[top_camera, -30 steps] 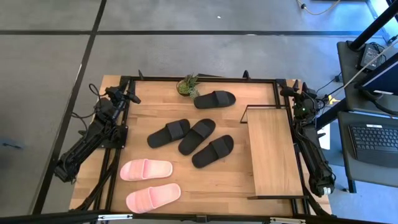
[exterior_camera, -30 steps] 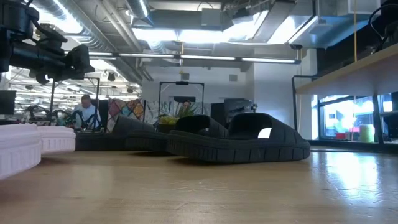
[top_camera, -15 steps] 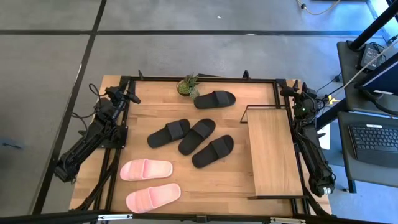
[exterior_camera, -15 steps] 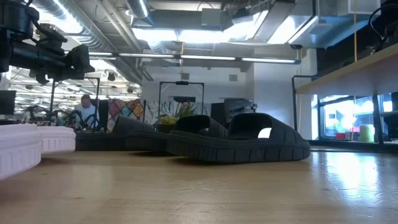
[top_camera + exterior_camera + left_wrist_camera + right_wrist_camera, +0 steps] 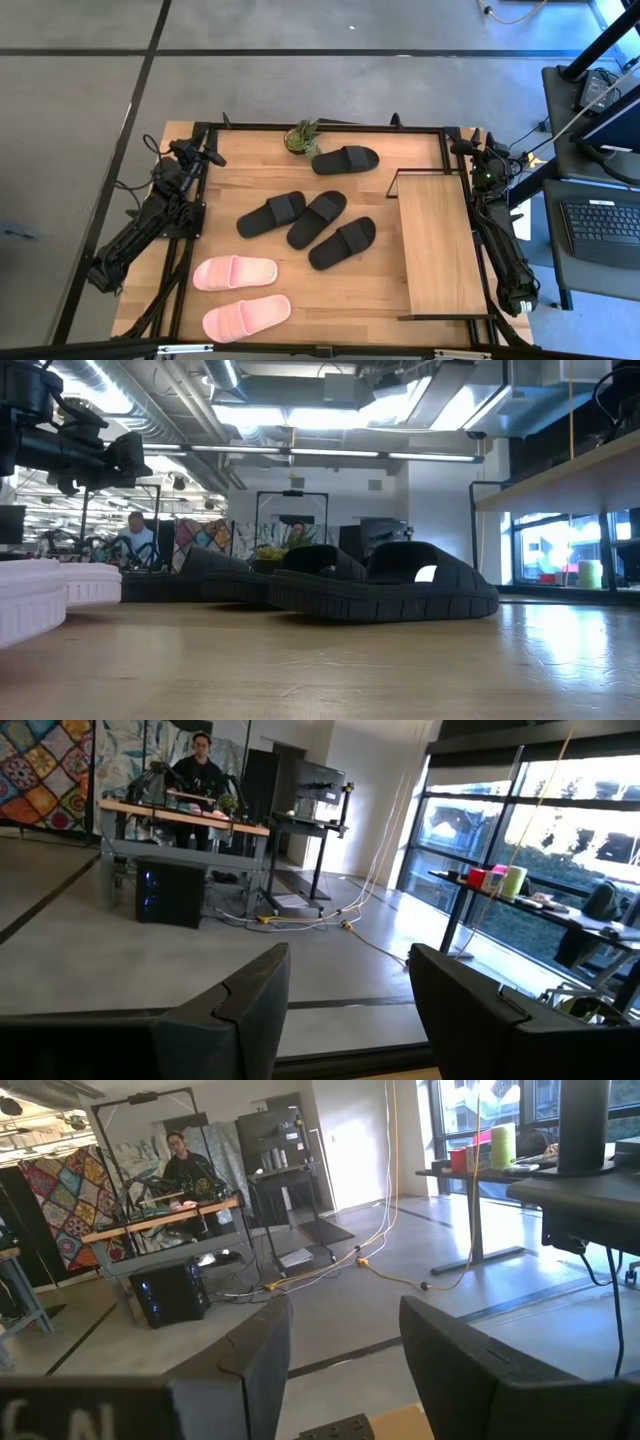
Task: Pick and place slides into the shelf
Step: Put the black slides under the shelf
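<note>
Several black slides lie soles down on the tabletop: one at the far edge [image 5: 345, 159] and three side by side in the middle [image 5: 317, 218], the nearest of them large in the low view [image 5: 385, 590]. Two pink slides [image 5: 235, 272] [image 5: 246, 317] lie at the near left. The shelf [image 5: 437, 243], with its light wooden top, stands along the right side. My left gripper [image 5: 205, 157] [image 5: 350, 970] is drawn back at the table's far left corner, open and holding nothing. My right gripper [image 5: 470, 150] [image 5: 345, 1320] is drawn back at the far right corner, open and holding nothing.
A small potted plant [image 5: 301, 137] stands at the far edge beside the far black slide. A dark frame [image 5: 320, 126] runs round the tabletop. A desk with a keyboard [image 5: 605, 225] stands off the table's right. A person sits far off in the room [image 5: 200, 765].
</note>
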Controlling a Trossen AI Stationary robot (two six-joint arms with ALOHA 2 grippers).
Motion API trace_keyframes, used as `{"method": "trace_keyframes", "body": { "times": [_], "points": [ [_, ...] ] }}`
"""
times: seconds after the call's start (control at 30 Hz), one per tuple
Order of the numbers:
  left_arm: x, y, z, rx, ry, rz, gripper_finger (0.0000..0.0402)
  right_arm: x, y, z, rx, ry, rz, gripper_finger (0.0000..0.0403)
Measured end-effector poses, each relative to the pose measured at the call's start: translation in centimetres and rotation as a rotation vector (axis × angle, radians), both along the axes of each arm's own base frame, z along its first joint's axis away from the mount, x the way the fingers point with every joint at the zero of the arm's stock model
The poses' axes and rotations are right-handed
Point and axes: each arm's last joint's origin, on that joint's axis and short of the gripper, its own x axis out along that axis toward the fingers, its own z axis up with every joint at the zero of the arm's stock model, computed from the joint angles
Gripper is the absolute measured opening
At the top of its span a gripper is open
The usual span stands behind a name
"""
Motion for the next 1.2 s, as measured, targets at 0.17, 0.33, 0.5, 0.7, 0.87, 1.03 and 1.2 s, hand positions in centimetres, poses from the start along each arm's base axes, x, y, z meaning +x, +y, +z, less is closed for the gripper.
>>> {"method": "trace_keyframes", "body": {
  "times": [0.17,0.33,0.5,0.7,0.87,1.03,1.2],
  "points": [
    [0.0,0.0,0.0,-0.015,-0.046,-0.005,0.0198,0.0,0.0,0.0,0.000,0.001,0.000,0.0188],
    [0.1,-0.1,0.1,-0.009,-0.047,-0.057,0.0198,0.0,0.0,0.0,0.000,0.001,0.000,0.0188],
    [0.5,-0.3,0.8,0.066,-0.067,-0.207,0.0198,0.0,0.0,0.0,0.000,0.002,0.000,0.0188],
    [0.7,-0.9,2.3,0.122,-0.070,-0.358,0.0198,0.0,0.0,0.0,0.000,0.001,0.000,0.0188],
    [0.8,-1.5,5.0,0.219,-0.005,-0.388,0.0198,0.0,0.0,0.0,-0.001,-0.002,0.000,0.0188],
    [1.0,-1.8,8.2,0.294,0.066,-0.404,0.0198,0.0,0.0,0.0,-0.001,-0.004,0.001,0.0188],
    [2.4,-1.1,10.1,0.263,0.112,-0.475,0.0198,0.0,0.0,0.0,-0.006,-0.030,0.002,0.0188]
  ]
}}
